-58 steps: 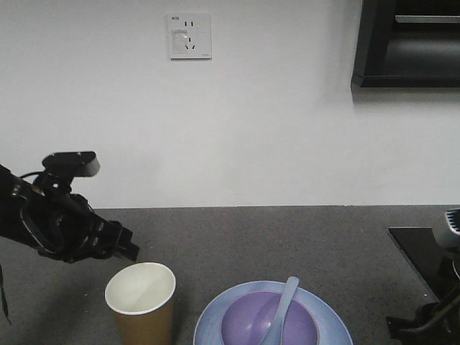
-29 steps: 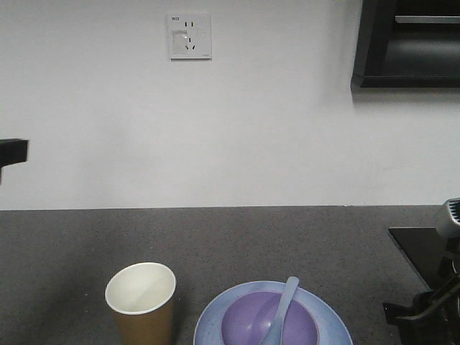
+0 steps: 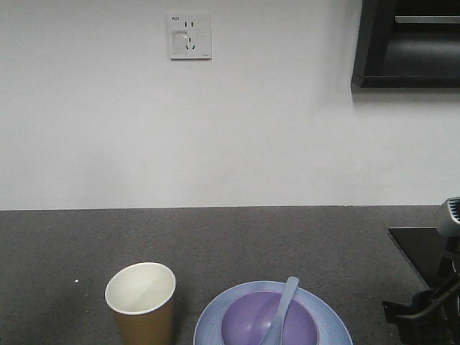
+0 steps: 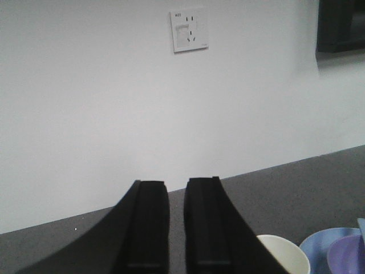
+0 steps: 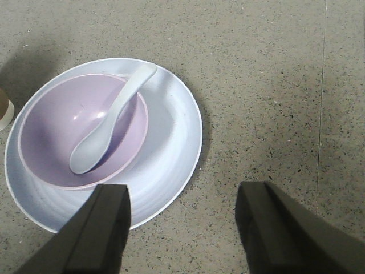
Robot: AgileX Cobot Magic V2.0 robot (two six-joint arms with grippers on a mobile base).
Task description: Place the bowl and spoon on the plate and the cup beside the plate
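Note:
The pale blue plate [image 3: 332, 325] lies at the counter's near edge with the purple bowl [image 3: 248, 327] on it. The pale blue spoon [image 3: 283, 305] rests in the bowl, its handle leaning on the far rim. The brown paper cup [image 3: 141, 305] stands upright just left of the plate, a small gap between them. In the right wrist view my right gripper [image 5: 182, 185] hangs open and empty over bare counter beside the plate [image 5: 171, 131], bowl [image 5: 51, 123] and spoon [image 5: 108, 128]. My left gripper [image 4: 175, 182] has its fingers nearly together, holding nothing, left of the cup [image 4: 286, 255].
A grey speckled counter [image 3: 287, 237] runs back to a white wall with a socket [image 3: 189, 35]. A black cabinet [image 3: 410, 43] hangs at the upper right. A black panel [image 3: 417, 248] lies at the counter's right end, beside part of my right arm [image 3: 424, 316].
My left arm has drawn back from beside the cup and left the front view on the left. Cup, plate, bowl and spoon have not moved.

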